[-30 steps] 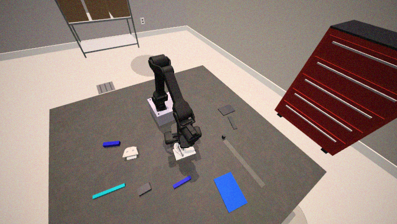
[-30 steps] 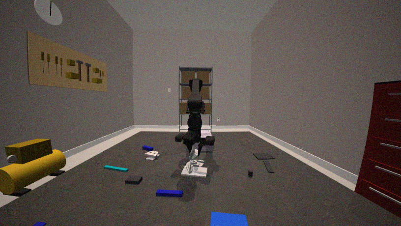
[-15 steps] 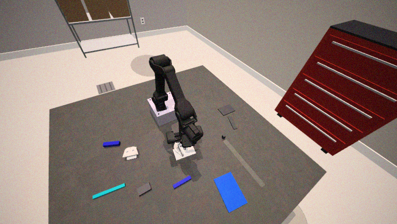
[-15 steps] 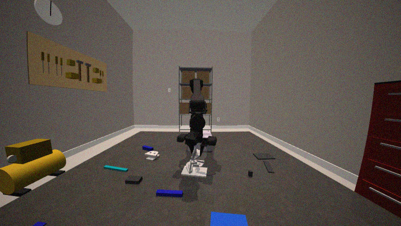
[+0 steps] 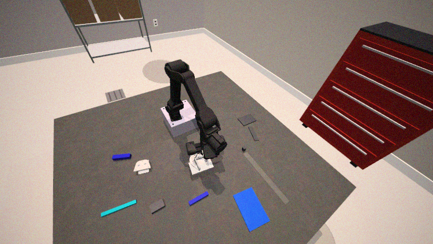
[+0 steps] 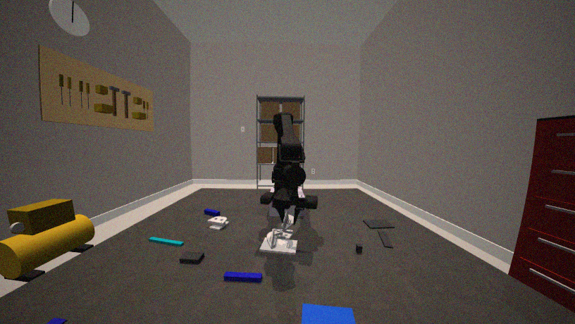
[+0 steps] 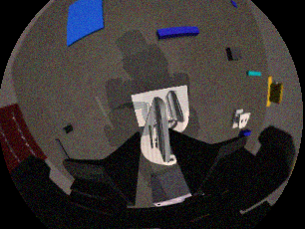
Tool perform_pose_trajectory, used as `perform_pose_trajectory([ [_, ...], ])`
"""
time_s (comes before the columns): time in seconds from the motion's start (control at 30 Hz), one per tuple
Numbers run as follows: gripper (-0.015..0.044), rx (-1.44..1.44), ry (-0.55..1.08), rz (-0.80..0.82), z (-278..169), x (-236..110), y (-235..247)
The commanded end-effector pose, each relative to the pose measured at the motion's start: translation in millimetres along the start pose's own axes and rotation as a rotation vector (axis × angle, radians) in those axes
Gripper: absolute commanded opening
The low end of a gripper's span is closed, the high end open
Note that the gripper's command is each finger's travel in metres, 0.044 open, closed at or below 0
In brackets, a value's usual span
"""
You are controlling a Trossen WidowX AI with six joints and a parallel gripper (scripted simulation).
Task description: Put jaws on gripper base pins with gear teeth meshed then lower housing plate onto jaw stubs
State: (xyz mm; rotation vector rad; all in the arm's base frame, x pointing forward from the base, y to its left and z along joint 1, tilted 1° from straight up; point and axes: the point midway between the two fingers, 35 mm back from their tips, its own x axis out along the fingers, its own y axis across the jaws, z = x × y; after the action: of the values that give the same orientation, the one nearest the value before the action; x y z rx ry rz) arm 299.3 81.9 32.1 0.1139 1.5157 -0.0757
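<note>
The white gripper base [image 5: 193,172] [image 6: 266,248] [image 7: 183,94] lies flat on the mat. One grey-white jaw [image 5: 196,164] [image 6: 273,239] [image 7: 174,106] stands on the base; whether it is seated on its pin and how its teeth stand cannot be told. My gripper [image 6: 289,220] [image 7: 152,133] is shut on the other jaw [image 6: 288,223] [image 7: 160,119], which is tilted above the rear part of the base, beside the first jaw. The pins are mostly hidden. The white housing plate [image 5: 142,165] [image 6: 218,220] [image 7: 243,119] lies apart on the mat, to the left in the top and exterior views.
Blue bars [image 5: 121,156] [image 5: 198,198], a cyan bar [image 5: 118,208], a dark block [image 5: 157,206] and a blue sheet [image 5: 251,209] lie around the base. A small black piece [image 5: 243,149], a pale strip [image 5: 266,178] and thin dark plates [image 5: 247,119] [image 5: 253,133] lie to the right.
</note>
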Motion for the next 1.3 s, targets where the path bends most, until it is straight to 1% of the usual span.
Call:
perform_pose_trajectory([
  [0.0, 0.0134, 0.005, 0.002, 0.000, 0, 0, 1],
  [0.93, 0.0134, 0.017, 0.002, 0.000, -1, 0, 1],
  [1.27, 0.0134, 0.018, 0.002, 0.000, 0, 15, 1],
])
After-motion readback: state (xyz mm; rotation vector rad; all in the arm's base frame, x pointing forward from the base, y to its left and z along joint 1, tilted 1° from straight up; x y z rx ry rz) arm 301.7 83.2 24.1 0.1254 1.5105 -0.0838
